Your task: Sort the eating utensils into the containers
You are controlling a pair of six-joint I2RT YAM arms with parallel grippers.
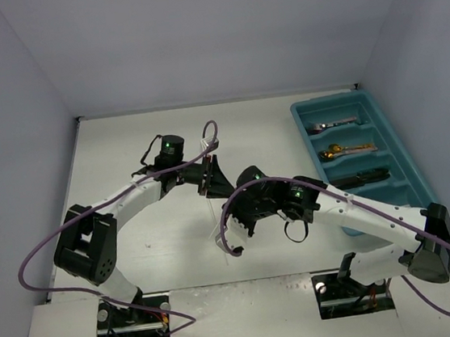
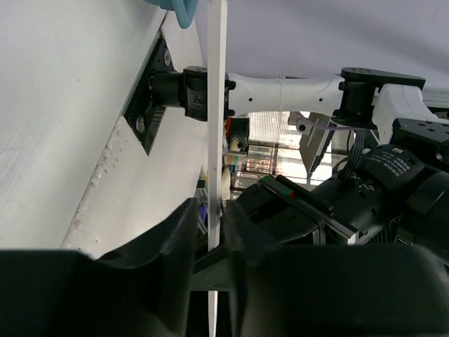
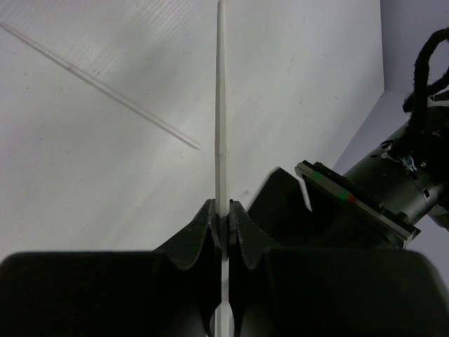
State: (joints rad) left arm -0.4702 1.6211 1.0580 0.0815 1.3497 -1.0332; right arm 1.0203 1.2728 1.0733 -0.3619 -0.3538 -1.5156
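A thin white plastic stick hangs above the white bench near its middle, between the two arms and well apart from the long teal-blue plastic tray at the far right.

The right tool is clamped on the stick. In the right wrist view its two dark fingers press against both flat sides of the stick, which runs straight out past the right tool.

The left tool reaches the same stick from the other side, higher along its length. In the left wrist view the stick passes between the jaws of the left tool, which stand narrow about it. They do not press on it.

In the tray, the farthest compartment holds a silver utensil with a pink handle, the next one holds gold spoons, and the third holds dark knives.

The right wrist view also shows a thin clear stick lying flat on the bench, apart from the held one.
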